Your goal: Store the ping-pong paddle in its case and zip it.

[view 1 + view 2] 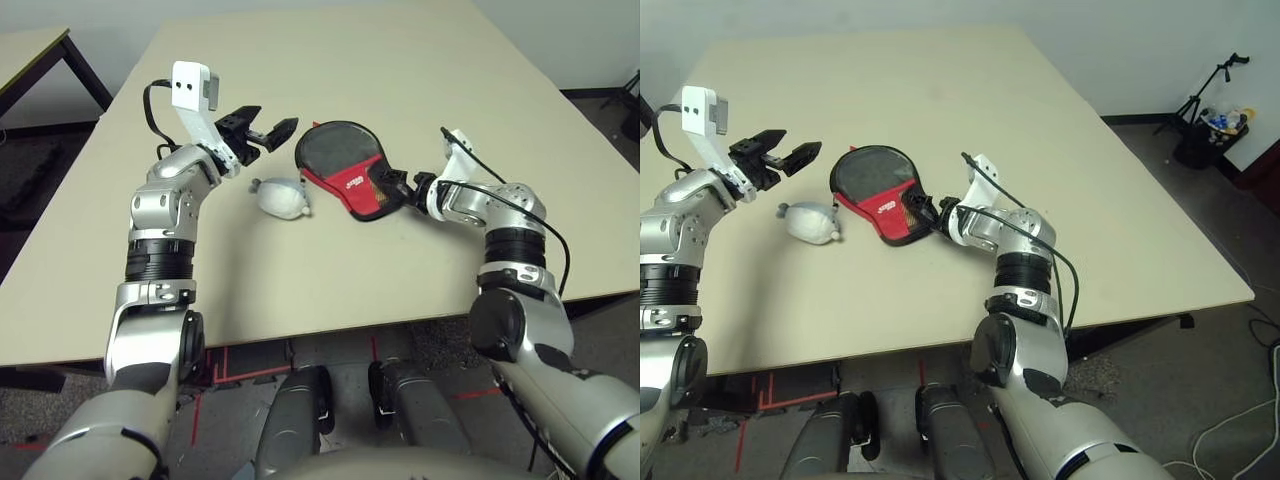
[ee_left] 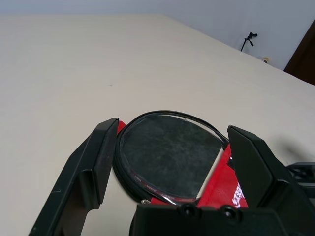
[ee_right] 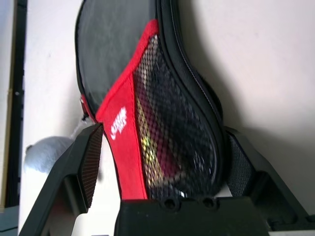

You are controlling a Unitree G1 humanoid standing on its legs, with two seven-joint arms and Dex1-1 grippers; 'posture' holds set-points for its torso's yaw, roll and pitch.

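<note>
The case (image 1: 352,180) lies mid-table, bare table (image 1: 250,290) between it and the near edge, the pale bundle (image 1: 284,200) close by. The left gripper (image 1: 275,118) is wide open, empty; the right gripper (image 3: 162,129), also wide, straddles the case's mesh end. Mesh blurs what looks like the paddle's handle (image 3: 165,152); its blade is hard to make out.

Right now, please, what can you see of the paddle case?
The case lies flat on the table, right of the grey bundle. It is paddle-shaped, black-edged, with a dark round window, red band, white lettering and black mesh. The right gripper's open fingers straddle its narrow end.
</note>
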